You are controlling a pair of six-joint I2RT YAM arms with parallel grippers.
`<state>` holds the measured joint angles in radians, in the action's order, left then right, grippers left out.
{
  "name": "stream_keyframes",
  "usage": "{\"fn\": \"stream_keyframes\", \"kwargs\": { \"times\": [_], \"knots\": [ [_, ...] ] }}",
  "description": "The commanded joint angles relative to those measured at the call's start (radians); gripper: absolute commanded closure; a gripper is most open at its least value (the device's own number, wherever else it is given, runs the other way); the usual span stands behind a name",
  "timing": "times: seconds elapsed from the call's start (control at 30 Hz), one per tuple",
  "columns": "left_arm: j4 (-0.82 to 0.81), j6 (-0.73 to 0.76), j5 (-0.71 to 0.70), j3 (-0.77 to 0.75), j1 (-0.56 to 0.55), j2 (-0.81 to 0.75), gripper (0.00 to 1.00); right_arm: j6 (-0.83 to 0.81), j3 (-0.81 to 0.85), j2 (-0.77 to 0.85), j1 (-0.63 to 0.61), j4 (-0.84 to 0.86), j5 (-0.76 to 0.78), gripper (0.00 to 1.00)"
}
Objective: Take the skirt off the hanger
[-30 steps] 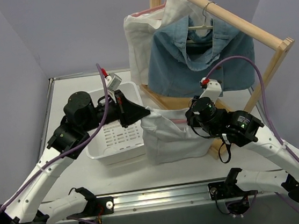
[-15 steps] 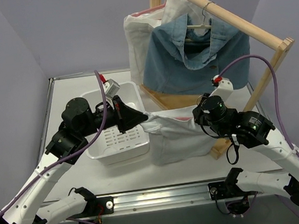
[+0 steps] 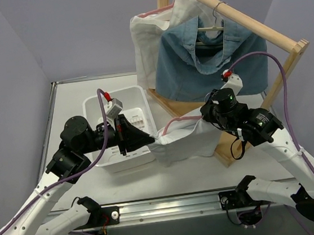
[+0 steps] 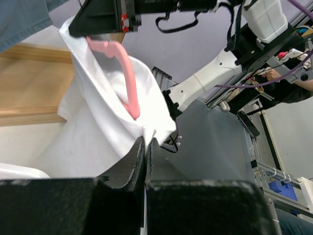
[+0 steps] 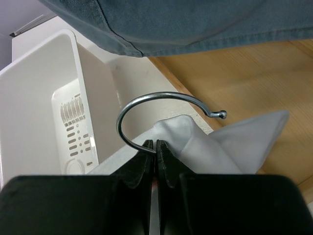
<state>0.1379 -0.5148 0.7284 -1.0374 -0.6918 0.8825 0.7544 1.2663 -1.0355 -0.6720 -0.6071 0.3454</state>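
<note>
A white skirt [image 3: 185,142] hangs stretched between my two grippers above the table. Its pink hanger [image 3: 172,125] shows partly bare above the cloth, and in the left wrist view [image 4: 124,68] the pink bar stands out of the skirt [image 4: 98,122]. My left gripper [image 3: 155,137] is shut on the skirt's left edge [image 4: 146,134]. My right gripper [image 3: 207,113] is shut on the hanger at the base of its metal hook [image 5: 161,100], with the skirt [image 5: 225,147] bunched just below.
A white slotted basket [image 3: 102,107] stands under the left arm. A wooden rack [image 3: 260,29] at the back right carries a denim garment [image 3: 196,62] and a white one [image 3: 145,36]. Its base [image 3: 224,155] lies under the skirt.
My left gripper has pulled the skirt edge toward the front. My right gripper has lifted the hanger up and back. The pink hanger bar now shows bare above the cloth.
</note>
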Motion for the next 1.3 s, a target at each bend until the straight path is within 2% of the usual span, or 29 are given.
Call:
{"fn": "stream_keyframes", "kwargs": {
  "times": [0.0, 0.13, 0.27, 0.47, 0.57, 0.63, 0.8, 0.87, 1.03, 1.2, 1.27],
  "knots": [
    [-0.043, -0.013, 0.042, 0.005, 0.003, -0.036, 0.98, -0.047, 0.062, -0.001, 0.032, -0.016, 0.072, 1.0],
    [-0.054, -0.019, 0.068, 0.007, 0.003, 0.019, 0.98, -0.044, 0.073, 0.0, 0.043, 0.013, 0.041, 1.0],
    [-0.043, -0.004, 0.04, 0.0, 0.0, 0.071, 0.98, -0.015, 0.056, 0.017, 0.042, 0.125, -0.158, 1.0],
    [-0.104, -0.03, 0.052, -0.012, -0.008, 0.159, 0.98, -0.004, 0.067, 0.026, 0.04, 0.248, -0.298, 1.0],
    [-0.068, -0.01, 0.001, -0.035, -0.008, 0.173, 0.98, -0.003, 0.071, 0.038, 0.04, 0.271, -0.338, 1.0],
    [-0.051, -0.008, -0.026, -0.061, -0.008, 0.187, 0.98, 0.013, 0.045, 0.061, 0.04, 0.355, -0.455, 1.0],
    [0.075, 0.007, -0.159, -0.168, -0.005, 0.248, 0.98, 0.088, 0.019, 0.106, 0.038, 0.455, -0.58, 1.0],
    [0.088, 0.007, -0.162, -0.216, 0.003, 0.276, 0.98, 0.121, 0.002, 0.126, 0.04, 0.533, -0.654, 1.0],
    [0.103, 0.007, -0.202, -0.299, 0.015, 0.306, 0.98, 0.12, 0.076, 0.138, 0.037, 0.469, -0.646, 1.0],
    [0.17, 0.05, -0.233, -0.427, 0.061, 0.306, 0.98, 0.031, 0.186, 0.17, 0.038, 0.29, -0.51, 1.0],
    [0.209, 0.079, -0.236, -0.522, 0.083, 0.306, 0.98, 0.01, 0.202, 0.183, 0.038, 0.258, -0.484, 1.0]
  ]
}}
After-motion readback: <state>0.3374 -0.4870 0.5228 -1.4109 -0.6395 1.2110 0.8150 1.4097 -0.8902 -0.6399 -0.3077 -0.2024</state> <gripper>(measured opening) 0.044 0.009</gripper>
